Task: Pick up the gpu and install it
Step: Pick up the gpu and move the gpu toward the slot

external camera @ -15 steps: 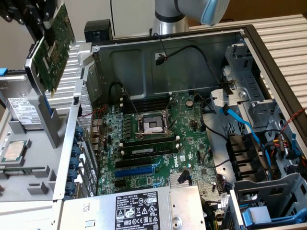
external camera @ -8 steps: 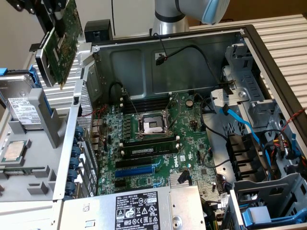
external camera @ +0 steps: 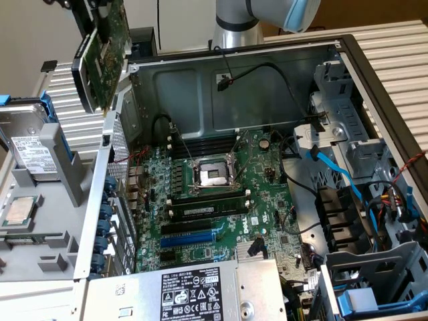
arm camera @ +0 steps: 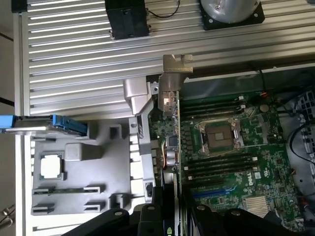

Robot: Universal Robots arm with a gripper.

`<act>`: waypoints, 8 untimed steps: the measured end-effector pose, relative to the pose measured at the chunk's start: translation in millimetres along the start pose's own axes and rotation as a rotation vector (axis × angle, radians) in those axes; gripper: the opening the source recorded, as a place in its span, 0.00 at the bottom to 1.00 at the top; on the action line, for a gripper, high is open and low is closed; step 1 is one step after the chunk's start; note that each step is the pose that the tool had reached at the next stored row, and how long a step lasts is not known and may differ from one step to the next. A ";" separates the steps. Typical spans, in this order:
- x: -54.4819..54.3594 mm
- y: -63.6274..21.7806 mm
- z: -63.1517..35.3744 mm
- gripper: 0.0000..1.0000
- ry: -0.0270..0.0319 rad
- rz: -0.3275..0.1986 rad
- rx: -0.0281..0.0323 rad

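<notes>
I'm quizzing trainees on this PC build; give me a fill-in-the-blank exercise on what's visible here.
1. The gripper is shut on the gpu, whose end bracket is coloured ____.
2. The motherboard inside the open case is coloured ____.
3. The flat cable in the case, on the exterior view's right, is coloured ____.
Missing words: silver; green; blue.

Ribbed silver aluminium tabletop of parallel slats. Directly on it: open grey steel computer case; just beside that, moulded grey plastic fixture tray; elsewhere, black square mounting plate and small black box.
</notes>
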State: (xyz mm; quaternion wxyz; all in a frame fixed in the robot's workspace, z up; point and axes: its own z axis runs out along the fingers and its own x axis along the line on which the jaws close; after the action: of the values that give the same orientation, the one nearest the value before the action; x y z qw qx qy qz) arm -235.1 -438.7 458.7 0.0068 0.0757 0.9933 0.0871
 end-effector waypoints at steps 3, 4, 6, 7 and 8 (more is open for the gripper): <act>-13.2 2.0 0.3 0.26 0.0001 0.000 0.0001; -17.9 2.7 0.5 0.26 0.0000 0.000 0.0000; -26.6 4.0 0.8 0.26 0.0000 0.000 -0.0001; -31.2 4.7 0.9 0.26 0.0001 0.000 0.0000; -36.1 5.4 1.0 0.26 0.0003 0.000 0.0001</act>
State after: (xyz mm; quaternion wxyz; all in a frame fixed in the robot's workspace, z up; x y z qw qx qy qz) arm -198.6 -438.7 458.7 0.0067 0.0758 0.9933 0.0870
